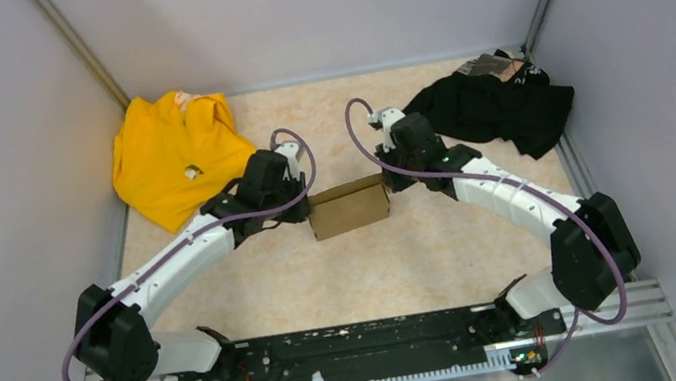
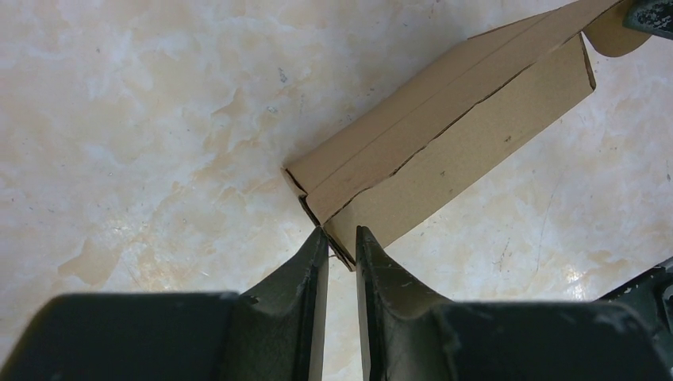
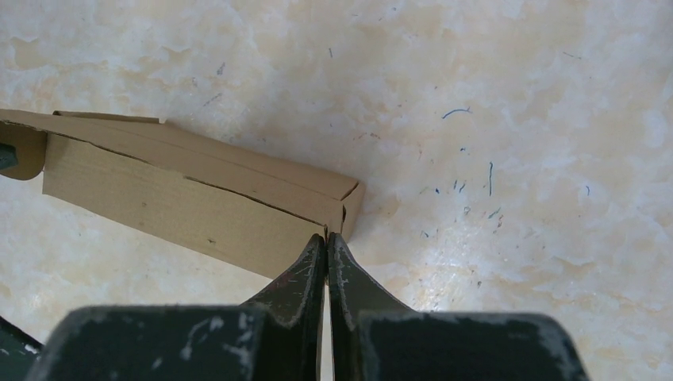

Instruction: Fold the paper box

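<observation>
You're seeing plain brown cardboard box (image 1: 349, 207) held up above middle of worktop (image 1: 377, 276), long axis running left-right, right end angling slightly toward back edge. Left gripper (image 2: 341, 238) part open at box's left end corner. Right gripper (image 3: 326, 240) clenched on box's thin edge, tips touching right end. Wrist views showing top seam. Only top view showing yellow garment (image 1: 172, 155) and black garment (image 1: 493, 107) at back corners, prints unreadable.
</observation>
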You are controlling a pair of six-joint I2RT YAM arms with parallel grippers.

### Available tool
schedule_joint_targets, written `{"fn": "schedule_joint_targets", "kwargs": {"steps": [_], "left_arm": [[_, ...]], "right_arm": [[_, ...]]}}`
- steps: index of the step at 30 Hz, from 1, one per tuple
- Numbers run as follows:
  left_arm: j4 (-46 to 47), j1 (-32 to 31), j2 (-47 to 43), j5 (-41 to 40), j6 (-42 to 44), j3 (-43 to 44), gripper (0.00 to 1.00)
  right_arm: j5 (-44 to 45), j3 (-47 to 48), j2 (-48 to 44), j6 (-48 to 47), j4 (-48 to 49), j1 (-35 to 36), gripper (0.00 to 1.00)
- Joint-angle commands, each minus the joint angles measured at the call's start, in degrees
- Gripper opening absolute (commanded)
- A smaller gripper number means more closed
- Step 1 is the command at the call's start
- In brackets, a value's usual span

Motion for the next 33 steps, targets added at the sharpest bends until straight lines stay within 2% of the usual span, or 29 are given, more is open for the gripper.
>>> {"fn": "schedule_joint_targets", "kwargs": {"steps": [1,23,33], "left_arm": [[-0.17,-0.54,-0.68,-0.99,1.58,0.73,0.24],[-2.66,-0.52,-2.03,-0.48,6.00,0.86,0.24],[-0.77,-0.53,-1.85,-0.48,3.96,-0.47,0.22]], "right_arm": [[0.13,2.18,0.77,3.01,0.67,2.18,0.00],[4.84,0.81,0.69,5.82,0.81,3.10,0.00],[5.82,-0.03,0.47,7.07,1.58,3.28,0.00]]}}
